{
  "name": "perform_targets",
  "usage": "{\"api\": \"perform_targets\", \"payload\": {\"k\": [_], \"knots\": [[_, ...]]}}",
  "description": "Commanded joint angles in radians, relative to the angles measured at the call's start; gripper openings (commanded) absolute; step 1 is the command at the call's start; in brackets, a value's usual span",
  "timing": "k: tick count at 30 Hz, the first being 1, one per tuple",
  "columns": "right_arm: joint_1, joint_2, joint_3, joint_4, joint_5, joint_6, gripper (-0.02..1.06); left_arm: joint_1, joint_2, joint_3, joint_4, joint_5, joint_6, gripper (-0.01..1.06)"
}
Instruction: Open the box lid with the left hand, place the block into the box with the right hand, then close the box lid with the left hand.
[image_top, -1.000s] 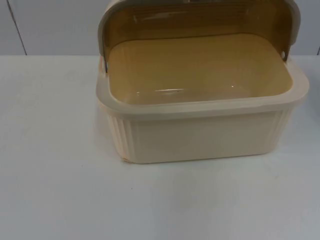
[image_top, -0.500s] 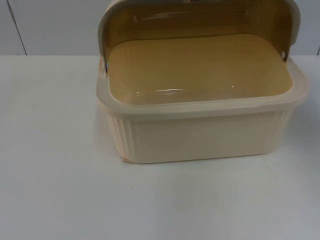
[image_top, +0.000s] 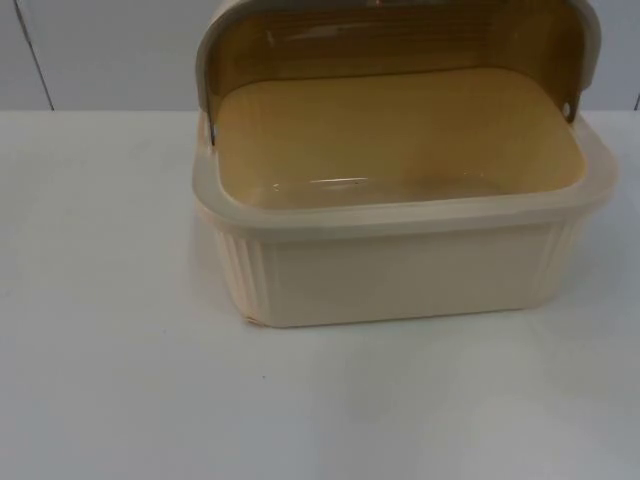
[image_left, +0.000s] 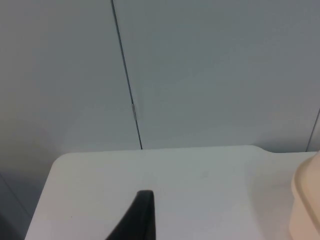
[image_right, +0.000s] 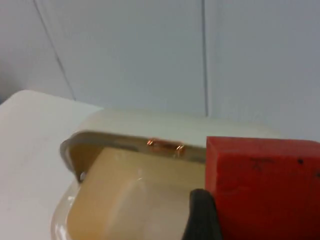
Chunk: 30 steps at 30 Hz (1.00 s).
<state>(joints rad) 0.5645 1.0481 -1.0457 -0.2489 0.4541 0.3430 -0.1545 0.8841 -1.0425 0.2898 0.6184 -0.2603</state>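
Note:
A cream ribbed box (image_top: 400, 270) stands on the white table (image_top: 110, 330) with its amber lid (image_top: 400, 40) swung up and back. Its yellowish inside holds nothing. In the right wrist view my right gripper (image_right: 260, 220) is shut on a red block (image_right: 265, 180), held above and beside the open box (image_right: 120, 200), near the raised lid (image_right: 130, 127). My left gripper (image_left: 142, 217) hangs over the table's left part, well apart from the box's end (image_left: 306, 200).
The grey partition wall (image_top: 100, 50) rises right behind the box. The table's rounded far-left corner (image_left: 60, 160) lies ahead of the left gripper. Bare table top stretches in front of the box and to its left.
The box and lid have not moved.

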Motion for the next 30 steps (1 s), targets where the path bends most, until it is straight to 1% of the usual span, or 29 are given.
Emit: {"api": "perform_targets", "payload": {"k": [1, 3, 4, 8, 9, 10, 11, 12, 17, 18, 19, 20, 21, 22, 23, 25, 27, 28, 29, 30], "knots": [[0.006, -0.004, 0.044, 0.019, -0.084, 0.002, 0.07, 0.003, -0.005, 0.002, 0.008, -0.009, -0.007, 1.04], [0.004, 0.007, 0.113, 0.019, -0.119, 0.004, 0.07, 0.003, -0.005, 0.002, 0.010, -0.009, -0.007, 1.04], [0.004, 0.022, 0.137, 0.003, -0.121, -0.006, 0.07, 0.003, -0.005, 0.002, 0.009, -0.014, -0.007, 1.04], [0.002, 0.101, 0.182, -0.015, -0.140, -0.022, 0.07, 0.003, -0.005, 0.002, 0.009, -0.021, -0.007, 1.04], [0.002, 0.138, 0.182, -0.037, -0.150, -0.022, 0.07, 0.003, -0.005, 0.002, 0.009, -0.023, -0.007, 1.04], [0.002, 0.176, 0.180, -0.038, -0.171, -0.022, 0.07, 0.003, -0.005, 0.002, 0.007, -0.025, -0.007, 1.04], [0.002, 0.206, 0.180, -0.038, -0.217, -0.022, 0.07, 0.003, -0.005, 0.002, 0.007, -0.025, -0.007, 1.04], [0.002, 0.206, 0.180, -0.038, -0.217, -0.022, 0.07, 0.003, -0.005, 0.002, 0.007, -0.025, -0.007, 1.04], [-0.012, 0.387, 0.180, -0.038, -0.394, -0.022, 0.07, 0.003, -0.005, 0.002, 0.007, -0.015, -0.007, 1.04], [-0.012, 0.387, 0.180, -0.038, -0.394, -0.022, 0.07, 0.003, -0.005, 0.002, 0.007, -0.015, -0.007, 1.04], [-0.023, 0.423, 0.180, -0.038, -0.431, -0.020, 0.07, 0.003, -0.005, 0.002, 0.007, -0.012, -0.007, 1.04], [-0.044, 0.467, 0.180, -0.035, -0.506, -0.018, 0.07, 0.003, -0.005, 0.002, 0.007, -0.007, -0.007, 1.04], [-0.051, 0.481, 0.180, -0.035, -0.530, -0.018, 0.07, 0.003, -0.005, 0.002, 0.007, -0.007, -0.007, 1.04], [-0.051, 0.481, 0.180, -0.035, -0.530, -0.018, 0.07, 0.003, -0.005, 0.002, 0.007, -0.007, -0.007, 1.04], [-0.069, 0.522, 0.180, -0.035, -0.589, -0.018, 0.07, 0.003, -0.005, 0.002, 0.007, -0.007, -0.007, 1.04], [-0.083, 0.564, 0.177, -0.035, -0.655, -0.030, 0.07, 0.003, -0.005, 0.002, 0.007, -0.007, -0.007, 1.04], [-0.083, 0.605, 0.164, -0.035, -0.682, -0.097, 0.07, 0.003, -0.005, 0.002, 0.007, -0.007, -0.007, 1.04], [-0.083, 0.605, 0.164, -0.035, -0.682, -0.097, 0.07, 0.003, -0.005, 0.002, 0.007, -0.007, -0.007, 1.04], [-0.083, 0.621, 0.152, -0.035, -0.689, -0.124, 0.07, 0.003, -0.005, 0.002, 0.007, -0.007, -0.007, 1.04], [-0.079, 0.637, 0.142, -0.035, -0.696, -0.128, 0.07, 0.003, -0.005, 0.002, 0.007, -0.007, -0.007, 1.04]]}}
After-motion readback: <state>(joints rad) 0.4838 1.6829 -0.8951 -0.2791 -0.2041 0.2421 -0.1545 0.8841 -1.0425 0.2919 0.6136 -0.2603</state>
